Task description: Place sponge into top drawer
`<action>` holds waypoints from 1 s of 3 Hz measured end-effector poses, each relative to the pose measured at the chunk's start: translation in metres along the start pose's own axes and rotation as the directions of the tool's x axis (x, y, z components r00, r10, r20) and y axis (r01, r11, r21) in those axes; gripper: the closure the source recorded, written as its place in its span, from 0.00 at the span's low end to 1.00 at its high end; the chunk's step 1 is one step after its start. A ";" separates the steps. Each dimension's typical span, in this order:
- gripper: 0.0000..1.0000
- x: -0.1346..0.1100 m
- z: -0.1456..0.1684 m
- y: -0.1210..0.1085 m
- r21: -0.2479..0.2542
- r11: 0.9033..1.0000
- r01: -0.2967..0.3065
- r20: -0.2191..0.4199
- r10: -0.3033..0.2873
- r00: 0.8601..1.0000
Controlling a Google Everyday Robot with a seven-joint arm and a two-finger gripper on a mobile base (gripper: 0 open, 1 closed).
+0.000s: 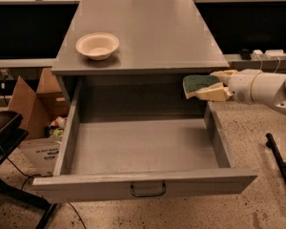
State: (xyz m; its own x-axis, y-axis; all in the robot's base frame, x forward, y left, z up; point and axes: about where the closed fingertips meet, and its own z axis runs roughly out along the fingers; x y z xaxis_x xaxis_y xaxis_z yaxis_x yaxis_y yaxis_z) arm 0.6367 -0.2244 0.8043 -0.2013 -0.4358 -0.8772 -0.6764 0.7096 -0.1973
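The sponge (199,83), dark green on top with a yellow layer beneath, is held in my gripper (210,86). The gripper reaches in from the right on a white arm and is shut on the sponge. It hangs just below the cabinet top's front right corner, above the right rear part of the open top drawer (143,149). The drawer is grey, pulled fully out and holds nothing. Its front panel carries a small dark bail handle (148,190) at centre.
A cream round bowl (97,45) sits on the grey cabinet top (152,32) at the left. A cardboard box (35,113) stands on the floor at left, beside a dark chair base (5,137). A black bar (280,168) lies on the floor at right.
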 end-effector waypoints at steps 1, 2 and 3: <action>1.00 -0.002 0.015 -0.005 -0.014 1.000 0.001 -0.003 -0.001 1.000; 1.00 0.010 0.059 0.037 -0.125 0.992 -0.002 -0.033 -0.002 0.999; 1.00 0.034 0.067 0.091 -0.205 0.977 -0.057 -0.056 0.047 0.997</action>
State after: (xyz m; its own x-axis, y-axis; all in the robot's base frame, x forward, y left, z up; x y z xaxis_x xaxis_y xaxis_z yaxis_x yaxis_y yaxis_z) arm 0.6156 -0.1382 0.7271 -0.2719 -0.4321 -0.8599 -0.7948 0.6046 -0.0525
